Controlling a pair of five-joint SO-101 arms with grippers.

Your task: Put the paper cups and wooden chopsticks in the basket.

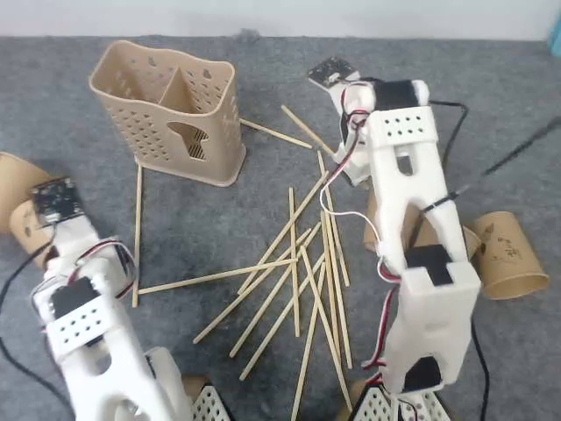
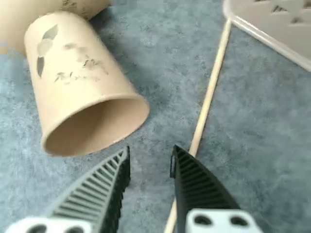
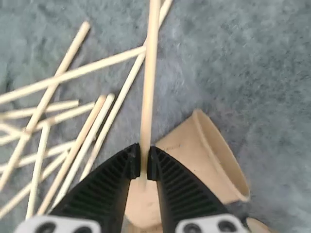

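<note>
Right tool (image 3: 143, 162) is clamped on 1 wooden chopstick (image 3: 149, 73), just above a paper cup (image 3: 204, 145) lying on its side beside the scattered chopstick pile (image 1: 298, 263). Left tool (image 2: 148, 155) hangs with its jaws apart near the mouth of a second cup (image 2: 82, 97), also tipped over, with a lone chopstick (image 2: 209, 97) alongside. Beyond both, the basket (image 1: 166, 110) stands upright on the grey desk (image 1: 263, 184), apart from the pile.

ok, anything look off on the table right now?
Mess, no visible damage. The wooden chopsticks lie scattered and crisscrossed on the mat beside the upright basket. One paper cup lies on its side by the left claw, a second cup likewise. The right claw grips one chopstick.
</note>
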